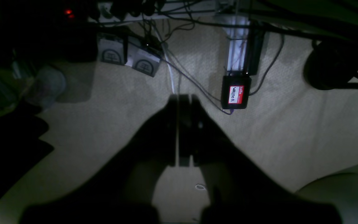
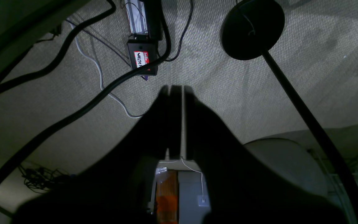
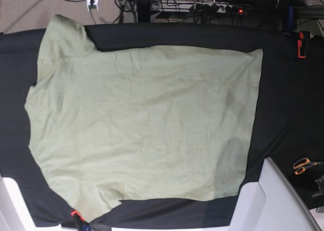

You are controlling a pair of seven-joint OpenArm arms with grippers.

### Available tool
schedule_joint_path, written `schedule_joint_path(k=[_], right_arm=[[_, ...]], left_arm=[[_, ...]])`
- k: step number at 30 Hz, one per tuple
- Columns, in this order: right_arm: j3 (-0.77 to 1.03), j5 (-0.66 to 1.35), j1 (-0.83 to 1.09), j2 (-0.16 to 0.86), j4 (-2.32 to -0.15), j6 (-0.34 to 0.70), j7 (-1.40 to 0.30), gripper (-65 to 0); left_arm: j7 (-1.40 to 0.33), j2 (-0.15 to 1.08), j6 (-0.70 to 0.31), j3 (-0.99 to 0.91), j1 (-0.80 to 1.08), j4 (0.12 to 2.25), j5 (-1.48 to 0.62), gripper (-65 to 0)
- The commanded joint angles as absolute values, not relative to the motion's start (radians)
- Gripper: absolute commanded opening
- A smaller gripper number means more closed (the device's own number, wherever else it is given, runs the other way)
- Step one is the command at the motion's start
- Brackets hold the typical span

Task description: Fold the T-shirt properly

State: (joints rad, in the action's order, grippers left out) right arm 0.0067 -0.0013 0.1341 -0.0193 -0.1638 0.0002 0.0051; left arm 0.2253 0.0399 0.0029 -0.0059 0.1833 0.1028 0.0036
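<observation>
The pale sage-green T-shirt (image 3: pixel 142 124) lies spread flat on the black table cloth (image 3: pixel 283 104), with its sleeves at the left and its straight hem at the right. Neither gripper shows in the base view; only arm parts show at the top edge. In the left wrist view my left gripper (image 1: pixel 183 99) is a dark silhouette with fingers together, holding nothing, over beige carpet. In the right wrist view my right gripper (image 2: pixel 176 89) is likewise shut and empty over the carpet. The shirt does not show in either wrist view.
Orange-handled scissors (image 3: pixel 304 165) lie on the cloth at the right, and a red clamp (image 3: pixel 301 43) sits at the far right edge. On the floor are a black box with a red label (image 1: pixel 236 93) (image 2: pixel 141 60), cables (image 2: pixel 73 115) and a round black stand base (image 2: pixel 253 28).
</observation>
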Motion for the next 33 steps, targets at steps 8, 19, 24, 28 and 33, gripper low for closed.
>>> schedule_joint_path(k=[8, 19, 24, 28, 33], right_arm=[[0.012, 0.001, 0.142, -0.016, -0.170, -0.001, 0.008, -64.2], [0.285, 0.068, 0.363, -0.015, -0.613, -0.001, -0.104, -64.4], [0.325, 0.070, 0.544, -0.027, -1.046, 0.001, -0.320, -64.4], [0.331, 0.070, 0.638, -0.058, -1.273, 0.001, -0.329, -64.4], [0.331, 0.139, 0.694, -0.062, -1.483, 0.001, -0.329, -63.5]], left_arm=[[0.231, 0.056, 0.007, -0.007, 0.193, 0.102, 0.001, -65.0], [0.232, 0.059, 0.007, -0.007, 0.193, 0.102, 0.001, -65.0], [0.232, 0.061, 0.007, -0.007, 0.193, 0.102, 0.001, -65.0], [0.232, 0.077, 0.007, -0.007, 0.193, 0.104, 0.001, -65.0], [0.232, 0.094, 0.007, -0.007, 0.220, 0.159, 0.001, -65.0]])
